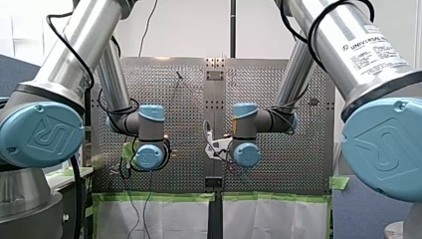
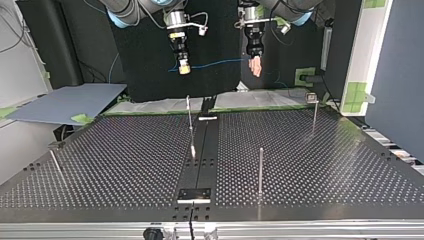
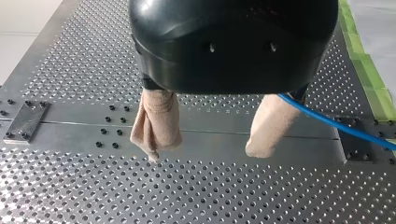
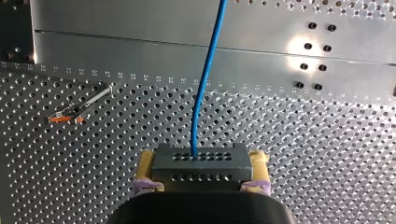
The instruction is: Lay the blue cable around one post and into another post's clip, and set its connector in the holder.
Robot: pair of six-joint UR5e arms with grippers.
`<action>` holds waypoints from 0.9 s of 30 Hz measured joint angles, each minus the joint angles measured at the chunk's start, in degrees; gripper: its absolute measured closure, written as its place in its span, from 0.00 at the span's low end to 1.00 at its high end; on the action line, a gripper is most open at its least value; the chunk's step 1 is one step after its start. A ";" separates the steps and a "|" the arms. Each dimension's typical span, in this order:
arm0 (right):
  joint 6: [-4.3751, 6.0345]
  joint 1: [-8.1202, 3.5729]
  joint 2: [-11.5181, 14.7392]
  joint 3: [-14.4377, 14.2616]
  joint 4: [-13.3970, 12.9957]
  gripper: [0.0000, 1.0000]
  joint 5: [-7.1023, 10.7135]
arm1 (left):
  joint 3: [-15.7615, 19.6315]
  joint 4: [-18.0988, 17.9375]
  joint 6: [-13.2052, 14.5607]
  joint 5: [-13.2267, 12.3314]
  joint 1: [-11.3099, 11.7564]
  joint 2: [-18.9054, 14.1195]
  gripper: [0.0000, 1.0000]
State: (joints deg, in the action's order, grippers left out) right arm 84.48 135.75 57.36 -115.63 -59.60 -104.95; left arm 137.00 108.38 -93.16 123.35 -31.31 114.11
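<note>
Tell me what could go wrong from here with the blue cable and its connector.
1. My left gripper is open, and the blue cable only passes beside one finger. It may slide away when the arms move.
2. My right gripper clamps the connector by its two sides only, so a pull on the cable might twist it.
3. The posts are thin, so the cable could miss one or snag on it.

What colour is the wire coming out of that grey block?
Blue: the cable leaving the connector shows best in the right wrist view.
</note>
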 joint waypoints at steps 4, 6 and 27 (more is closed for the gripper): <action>0.07 -0.01 -0.02 -0.01 0.03 1.00 0.00 | 0.00 0.05 0.12 0.12 0.00 -0.01 0.00; 0.17 0.17 -0.42 -0.01 0.42 1.00 0.16 | 0.00 0.07 0.15 0.15 0.00 0.00 0.00; 0.26 0.43 -3.42 0.00 1.58 1.00 0.35 | 0.10 0.18 0.09 0.27 -0.09 0.08 0.00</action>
State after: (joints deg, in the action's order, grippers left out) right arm 84.74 136.18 53.94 -115.63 -58.02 -104.60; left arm 137.10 108.56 -93.07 123.62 -31.40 114.18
